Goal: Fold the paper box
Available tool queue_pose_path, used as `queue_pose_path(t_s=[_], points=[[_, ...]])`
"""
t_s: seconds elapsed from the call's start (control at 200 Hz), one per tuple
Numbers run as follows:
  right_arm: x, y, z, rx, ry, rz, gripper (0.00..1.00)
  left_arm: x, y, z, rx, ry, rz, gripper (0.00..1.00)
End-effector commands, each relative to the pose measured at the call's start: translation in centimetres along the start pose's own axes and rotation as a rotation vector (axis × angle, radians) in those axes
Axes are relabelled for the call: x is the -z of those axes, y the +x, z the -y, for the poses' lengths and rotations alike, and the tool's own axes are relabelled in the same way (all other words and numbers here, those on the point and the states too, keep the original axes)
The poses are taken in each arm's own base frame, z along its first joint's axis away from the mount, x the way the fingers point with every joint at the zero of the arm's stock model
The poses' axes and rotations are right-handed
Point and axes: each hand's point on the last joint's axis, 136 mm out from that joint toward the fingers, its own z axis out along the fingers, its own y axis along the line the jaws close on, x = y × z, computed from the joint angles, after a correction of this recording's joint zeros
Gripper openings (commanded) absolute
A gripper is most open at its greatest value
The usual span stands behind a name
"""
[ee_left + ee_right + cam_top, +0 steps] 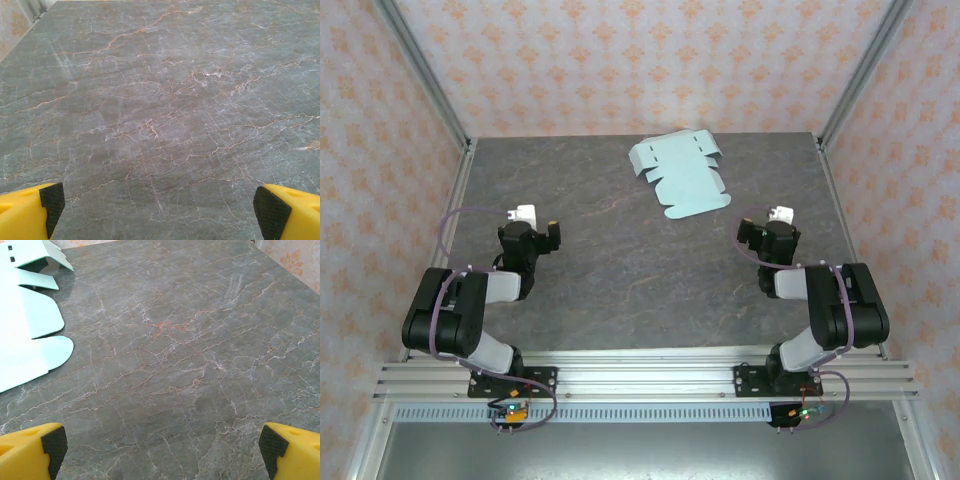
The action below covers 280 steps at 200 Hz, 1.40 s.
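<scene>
My left gripper and right gripper gape wide, empty. The paper box, upper centre, looks light, flimsy and crease-prone. I'd pinch a raised edge flap.

Mint paper box, gry veined table

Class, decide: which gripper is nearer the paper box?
Right. The right gripper sits just near-right of the paper box; the left gripper is much farther, off to its near-left.
</scene>
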Motion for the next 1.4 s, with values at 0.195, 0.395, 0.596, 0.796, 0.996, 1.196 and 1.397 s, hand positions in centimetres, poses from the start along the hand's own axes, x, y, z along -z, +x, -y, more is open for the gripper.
queue_pose_path(t_s=[0.195,0.395,0.596,0.796,0.996,1.196,1.397], points=[[-0.1,-1.4,-0.2,-0.009,-0.010,0.036,0.99,-0.1,-1.8,-0.1,-0.008,-0.013,0.048,1.00],[-0.1,-1.4,-0.2,-0.010,-0.010,0.035,0.99,-0.1,-1.8,-0.1,-0.008,-0.013,0.048,1.00],[0.0,-1.4,-0.2,-0.009,-0.011,0.036,0.99,-0.1,-1.8,-0.1,-0.007,-0.013,0.048,1.00],[0.0,-1.5,-0.2,-0.011,-0.010,0.039,0.99,-0.1,-1.8,-0.1,-0.006,-0.010,0.048,1.00],[0.0,-1.5,-0.2,-0.009,-0.010,0.039,0.99,-0.1,-1.8,-0.1,-0.004,-0.011,0.048,1.00],[0.0,-1.4,-0.2,-0.010,-0.011,0.036,0.99,-0.1,-1.8,-0.2,-0.003,-0.014,0.048,1.00],[0.0,-2.6,-0.2,-0.005,0.007,0.005,0.99,1.1,-3.4,-0.2,-0.001,-0.007,0.026,1.00]])
